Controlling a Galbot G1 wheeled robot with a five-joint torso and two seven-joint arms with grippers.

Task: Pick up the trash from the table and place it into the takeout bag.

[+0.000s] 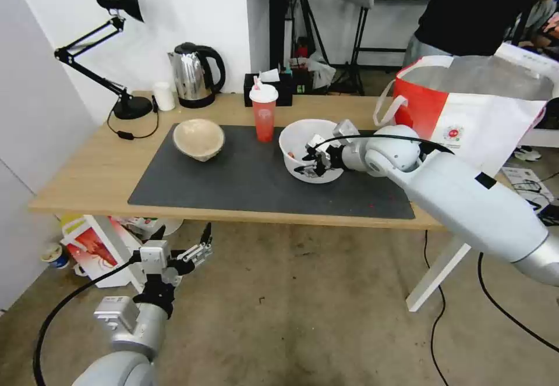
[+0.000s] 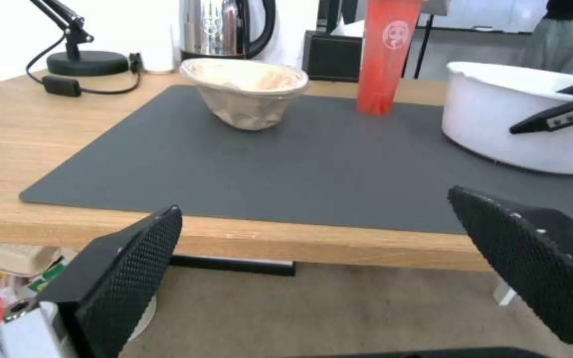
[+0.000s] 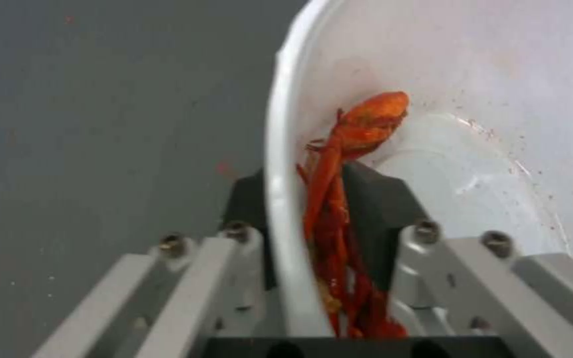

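The large white plastic bowl (image 1: 303, 134) (image 2: 519, 134) (image 3: 485, 99) sits on the dark mat (image 1: 244, 182) of the table (image 1: 87, 176), holding red food scraps. My right gripper (image 1: 307, 156) (image 3: 310, 176) is closing on its near wall, one finger inside and one outside. The red drink cup (image 1: 264, 115) (image 2: 386, 54) stands just beyond the bowl to its left. Further left on the mat lies the beige pulp bowl (image 1: 199, 138) (image 2: 250, 92). The takeout bag (image 1: 466, 124) stands open at the table's right end. My left gripper (image 1: 181, 236) (image 2: 313, 201) is held open in front of the table's front edge.
A steel kettle (image 1: 195, 74), a small white cup (image 1: 164, 96), a black desk lamp (image 1: 116, 54) and a black box (image 1: 273, 90) line the table's back edge. A smaller red-and-white bag (image 1: 96, 246) lies on the floor under the table's left end.
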